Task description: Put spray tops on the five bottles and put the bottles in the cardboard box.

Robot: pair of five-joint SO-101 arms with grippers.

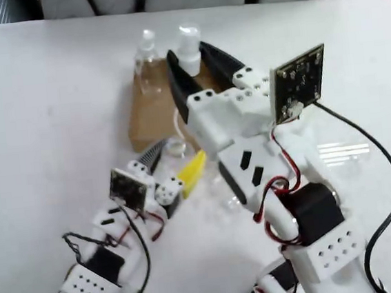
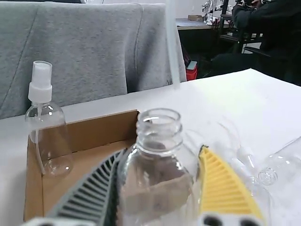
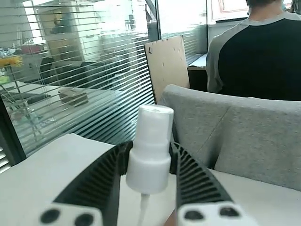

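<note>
White table [image 1: 46,105], cardboard box [image 1: 148,120] flat on it just above centre of the overhead shot, and a clear bottle [image 2: 284,165] lying sideways nearby.

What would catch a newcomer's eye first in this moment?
The right gripper clamps a white plastic spray top, held up near the brown cardboard box. The grey-and-yellow left gripper grips an uncapped clear plastic bottle by that box, where one capped clear bottle stands inside.

Capped btl [image 2: 48,136] in box [image 2: 94,129]; open btl [image 2: 157,160] prob. just before it.
</note>
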